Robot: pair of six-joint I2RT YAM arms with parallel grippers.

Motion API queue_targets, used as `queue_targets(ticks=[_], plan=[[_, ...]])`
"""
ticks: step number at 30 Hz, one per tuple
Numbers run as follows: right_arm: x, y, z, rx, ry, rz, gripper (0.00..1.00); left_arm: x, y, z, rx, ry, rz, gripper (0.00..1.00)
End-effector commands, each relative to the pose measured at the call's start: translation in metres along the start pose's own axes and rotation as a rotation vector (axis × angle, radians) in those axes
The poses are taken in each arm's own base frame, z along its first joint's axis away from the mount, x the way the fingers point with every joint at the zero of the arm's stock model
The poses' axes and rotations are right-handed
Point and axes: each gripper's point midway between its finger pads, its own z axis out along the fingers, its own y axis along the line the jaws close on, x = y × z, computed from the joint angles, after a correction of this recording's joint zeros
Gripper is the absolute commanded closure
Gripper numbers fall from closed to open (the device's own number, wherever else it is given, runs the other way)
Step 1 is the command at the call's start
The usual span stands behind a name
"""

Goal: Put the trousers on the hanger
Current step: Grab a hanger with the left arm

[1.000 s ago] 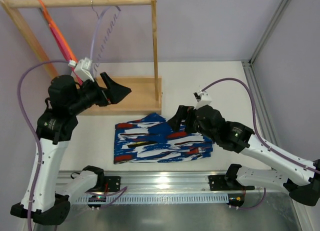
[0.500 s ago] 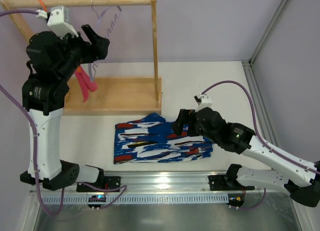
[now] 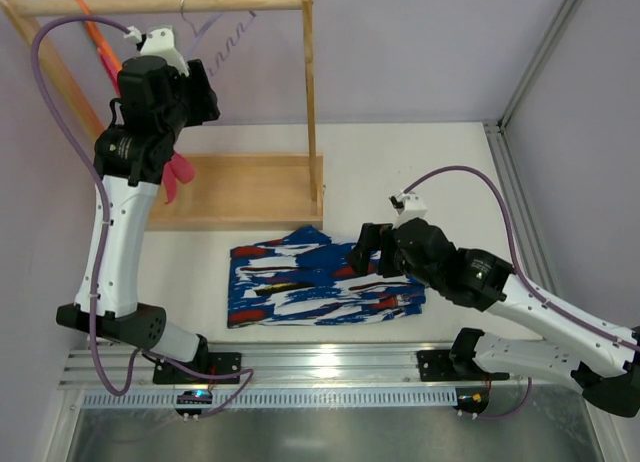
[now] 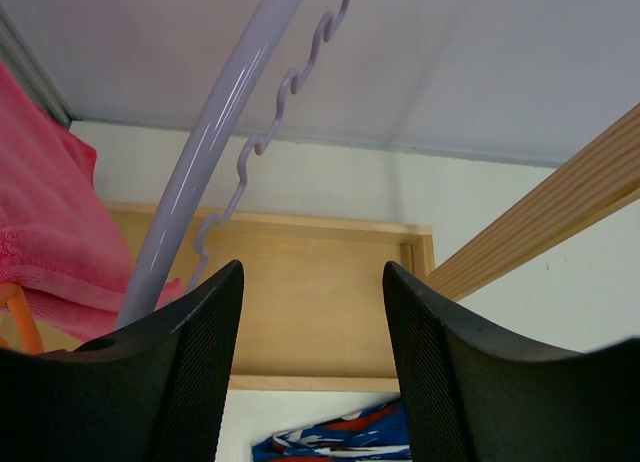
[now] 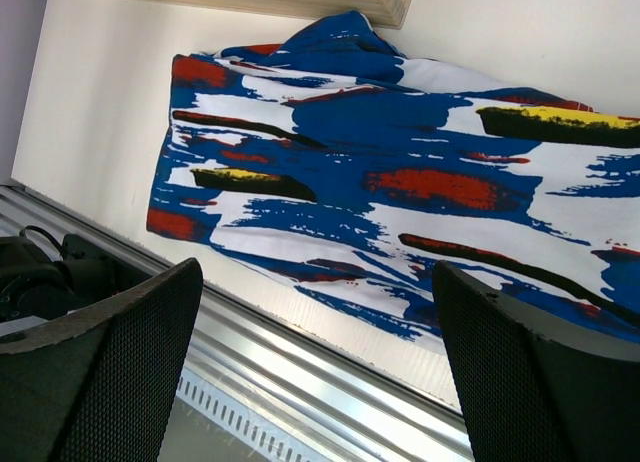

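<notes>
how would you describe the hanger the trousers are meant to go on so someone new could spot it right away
Look to the wooden rack at the far left of the table; the hanger hangs from its top rail by a metal hook. It is thin and pale lavender with a wavy notched arm, unlike the orange hanger and pink-red cloth beside it.

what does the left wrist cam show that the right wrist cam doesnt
Only the left wrist: the hanger rising through the frame, a pink cloth beside it, and a slanting wooden beam. Only the right wrist: the trousers spread out flat, and the metal rail at the near edge. Both: the wooden base and some of the trousers, though the left wrist catches just a scrap at its bottom edge.
</notes>
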Motion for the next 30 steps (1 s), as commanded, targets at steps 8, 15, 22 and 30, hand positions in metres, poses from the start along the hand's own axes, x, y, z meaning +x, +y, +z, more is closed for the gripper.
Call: queue_targets(ticks=[8,15,22,30], plan=[[0.003,0.002,0.005,-0.015,0.001,-0.011,0.02,-0.042,-0.031,-0.036,0.207,-0.163,0.029,0.37],[0.008,0.005,0.010,-0.025,0.025,-0.015,0.02,-0.073,-0.009,-0.062,0.097,-0.279,0.044,0.37],[0.008,0.004,0.005,-0.041,0.016,-0.002,0.02,-0.077,0.014,-0.052,-0.015,-0.265,0.092,0.36],[0.010,-0.005,-0.002,-0.024,0.003,-0.003,0.02,-0.062,0.028,-0.032,-0.041,-0.190,0.089,0.33]])
